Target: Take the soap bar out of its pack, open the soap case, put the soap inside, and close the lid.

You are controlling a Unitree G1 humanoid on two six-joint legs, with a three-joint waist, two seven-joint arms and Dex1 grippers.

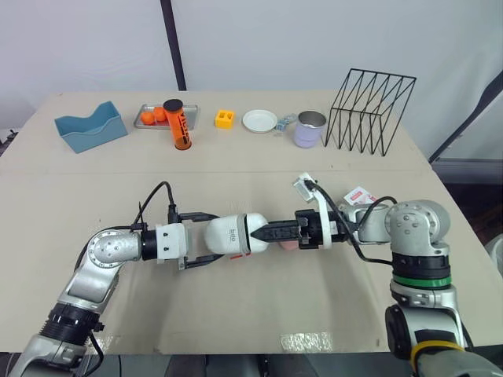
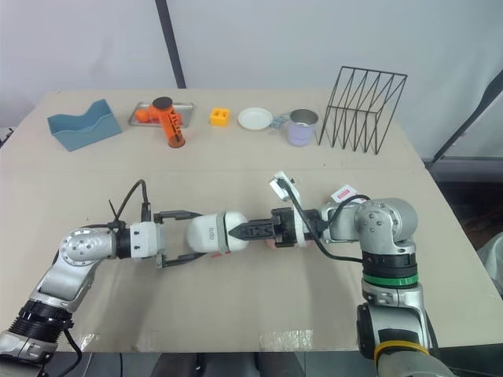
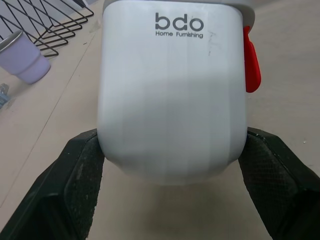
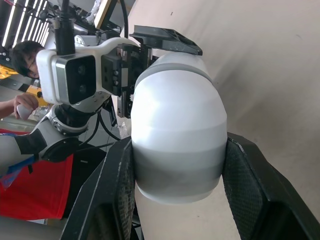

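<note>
Soap case point(image 1: 232, 234), at centre frame, is clamped at opposite ends by the left gripper point(image 1: 214, 237) and right gripper point(image 1: 253, 233), each pair of jaws pressed against its shell. The lid appears shut, and whether the soap is inside cannot be confirmed. The pack point(image 1: 360, 194) lies right of centre; cup point(image 1: 310, 128), wire rack point(image 1: 371, 110) and orange tube point(image 1: 179, 124) along the upper edge obstruct nothing.

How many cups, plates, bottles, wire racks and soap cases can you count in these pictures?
purple cup: 1
white plate: 1
orange bottle: 1
black wire rack: 1
white soap case: 1
Total: 5
</note>
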